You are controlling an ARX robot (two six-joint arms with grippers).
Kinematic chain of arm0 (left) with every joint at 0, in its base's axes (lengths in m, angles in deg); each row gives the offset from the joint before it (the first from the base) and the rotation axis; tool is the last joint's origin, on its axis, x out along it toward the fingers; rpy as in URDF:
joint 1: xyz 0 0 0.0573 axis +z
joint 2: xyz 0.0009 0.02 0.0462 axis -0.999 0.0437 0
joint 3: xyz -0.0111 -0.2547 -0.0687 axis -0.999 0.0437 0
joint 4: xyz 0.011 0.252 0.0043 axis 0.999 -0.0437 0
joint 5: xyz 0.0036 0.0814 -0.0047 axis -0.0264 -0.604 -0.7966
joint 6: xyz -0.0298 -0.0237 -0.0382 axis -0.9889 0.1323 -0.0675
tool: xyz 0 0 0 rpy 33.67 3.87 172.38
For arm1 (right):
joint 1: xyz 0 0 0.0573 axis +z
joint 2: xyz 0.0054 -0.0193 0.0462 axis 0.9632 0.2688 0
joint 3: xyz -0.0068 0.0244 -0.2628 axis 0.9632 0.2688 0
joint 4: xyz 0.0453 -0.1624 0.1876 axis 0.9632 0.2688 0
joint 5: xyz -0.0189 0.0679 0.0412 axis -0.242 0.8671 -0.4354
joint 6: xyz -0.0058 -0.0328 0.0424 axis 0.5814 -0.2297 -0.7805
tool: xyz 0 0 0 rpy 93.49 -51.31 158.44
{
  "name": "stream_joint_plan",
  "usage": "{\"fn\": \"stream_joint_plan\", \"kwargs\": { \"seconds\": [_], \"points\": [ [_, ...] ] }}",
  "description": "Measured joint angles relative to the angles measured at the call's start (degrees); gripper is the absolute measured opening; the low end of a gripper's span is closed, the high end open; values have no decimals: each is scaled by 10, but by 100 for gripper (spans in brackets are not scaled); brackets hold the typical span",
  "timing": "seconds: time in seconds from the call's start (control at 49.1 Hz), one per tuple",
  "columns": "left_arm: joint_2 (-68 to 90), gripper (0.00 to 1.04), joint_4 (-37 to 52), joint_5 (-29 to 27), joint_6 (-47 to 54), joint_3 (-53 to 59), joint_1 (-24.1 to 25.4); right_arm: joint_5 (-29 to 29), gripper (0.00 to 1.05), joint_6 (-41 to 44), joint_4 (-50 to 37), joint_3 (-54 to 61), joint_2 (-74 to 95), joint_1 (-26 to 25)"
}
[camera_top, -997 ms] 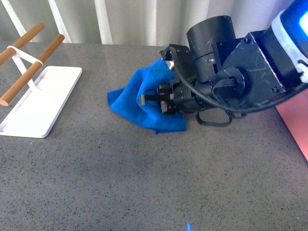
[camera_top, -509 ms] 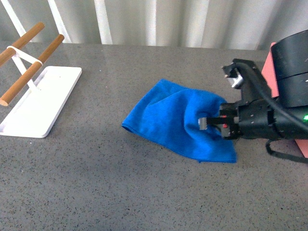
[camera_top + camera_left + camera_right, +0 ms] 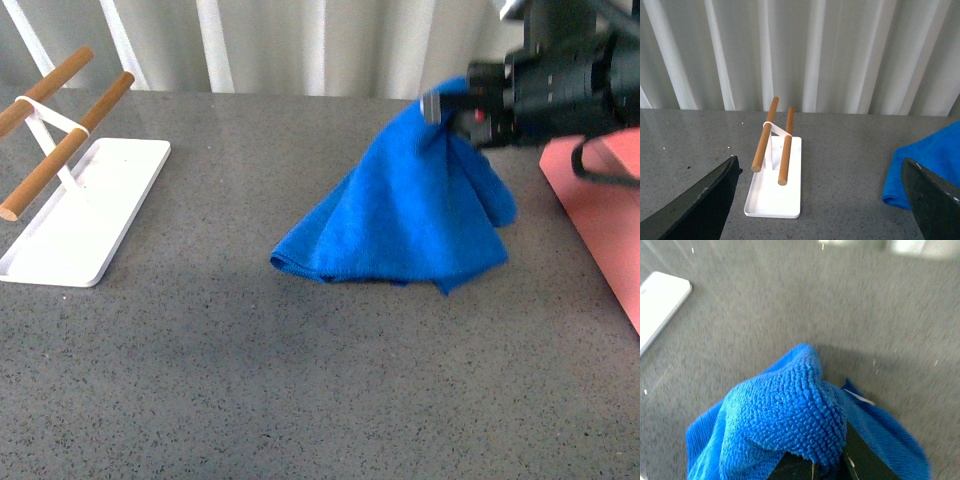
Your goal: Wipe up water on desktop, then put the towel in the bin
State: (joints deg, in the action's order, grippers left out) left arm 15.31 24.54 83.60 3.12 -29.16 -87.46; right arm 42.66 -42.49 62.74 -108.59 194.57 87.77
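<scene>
The towel (image 3: 405, 215) is held up by one bunched corner. Its top end is pinched in the right gripper (image 3: 445, 110), and its lower hem is spread out & resting on the desktop (image 3: 300, 380), just beside the bin (image 3: 610, 210). In the right wrist view the jaws are seen closed on a thick fold of cloth. How deep the bite goes can't be told, as the fingers are mostly covered.

Risks, as judged:
- Only a fold is gripped, so the cloth could be shed mid-carry if swung fast, esp. if it is heavy w/ water.
- The hem hangs low. W/o more height it would be dragged over the desktop & snagged on the bin's near wall. The bin could be shoved, or the cloth draped over the rim instead of dropped inside.
- No wet patch can be made out, so it can't be confirmed that the wiping is done.

The left gripper (image 3: 820, 161) is held wide open w/ nothing in it, facing the white tray (image 3: 772, 200) & its rods (image 3: 765, 142), well apart from the towel. No clash is expected there.
</scene>
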Motion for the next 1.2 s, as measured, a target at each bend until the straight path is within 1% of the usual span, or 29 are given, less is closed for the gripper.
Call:
{"fn": "stream_joint_plan", "kwargs": {
  "seconds": [0.163, 0.346, 0.529, 0.59, 0.631, 0.794, 0.875, 1.038, 1.079, 1.201],
  "points": [
    [0, 98, 0, 0, 0, 0, 0, -18, 3, 22, 41, -85, -37, -14],
    [0, 98, 0, 0, 0, 0, 0, -64, 3, 62, 71, -140, -84, -47],
    [0, 98, 0, 0, 0, 0, 0, -125, 3, 91, 137, -189, -123, -113],
    [0, 98, 0, 0, 0, 0, 0, -161, 3, 90, 185, -215, -127, -153],
    [0, 98, 0, 0, 0, 0, 0, -173, 3, 89, 213, -227, -127, -180],
    [0, 98, 0, 0, 0, 0, 0, -158, 3, 40, 307, -233, -110, -280],
    [0, 98, 0, 0, 0, 0, 0, -153, 3, 11, 356, -228, -82, -314],
    [0, 98, 0, 0, 0, 0, 0, -142, 3, -5, 383, -197, -47, -332],
    [0, 98, 0, 0, 0, 0, 0, -124, 3, -13, 389, -193, -38, -332],
    [0, 98, 0, 0, 0, 0, 0, -93, 3, -17, 392, -191, -35, -320]
  ]
}}
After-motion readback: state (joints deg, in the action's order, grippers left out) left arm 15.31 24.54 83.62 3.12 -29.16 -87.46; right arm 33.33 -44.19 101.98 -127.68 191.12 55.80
